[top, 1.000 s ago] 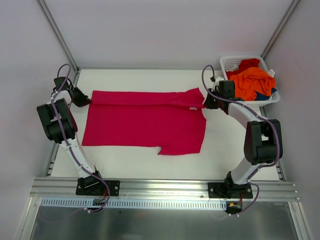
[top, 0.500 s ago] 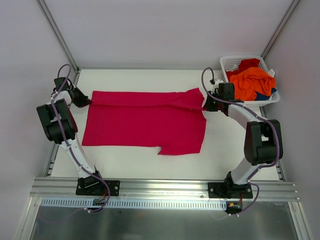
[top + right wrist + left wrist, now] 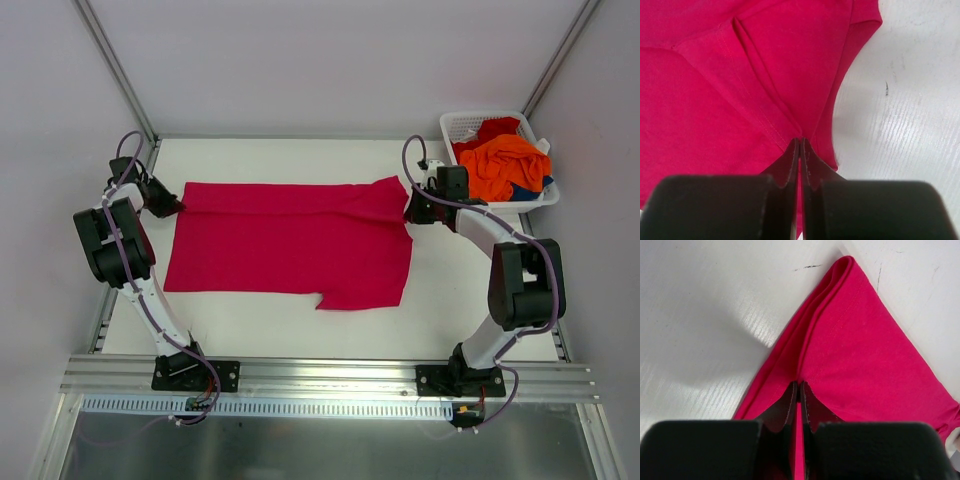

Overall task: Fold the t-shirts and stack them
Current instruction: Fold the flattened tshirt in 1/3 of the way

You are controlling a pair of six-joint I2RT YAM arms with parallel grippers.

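Left arm: stands at the left edge of the white table, reaching to the far left corner of the cloth. Left gripper: fingers pressed together on the pink shirt, pinching a folded edge of it; the wrist view shows the two dark fingers closed with a thin strip of cloth between them.

Pink shirt: magenta-pink, spread flat across the middle of the table, long side running left to right. Its far edge is doubled over into a narrow band that stretches between the two grippers. The near edge shows a small notch just right of centre. In the left wrist view the shirt ends in a rounded, layered corner lying on the table.

Right gripper: at the far right corner of the pink shirt, fingers closed on the cloth; in the wrist view the fingers meet on a gathered ridge of shirt, with a hemmed seam running up to them.

Right arm: bent back toward its base at the near right.

Basket: white, slotted plastic, at the far right corner of the table, well apart from the pink shirt. It holds an orange shirt heaped on top, a red shirt behind it, and a blue shirt showing at the near right side.
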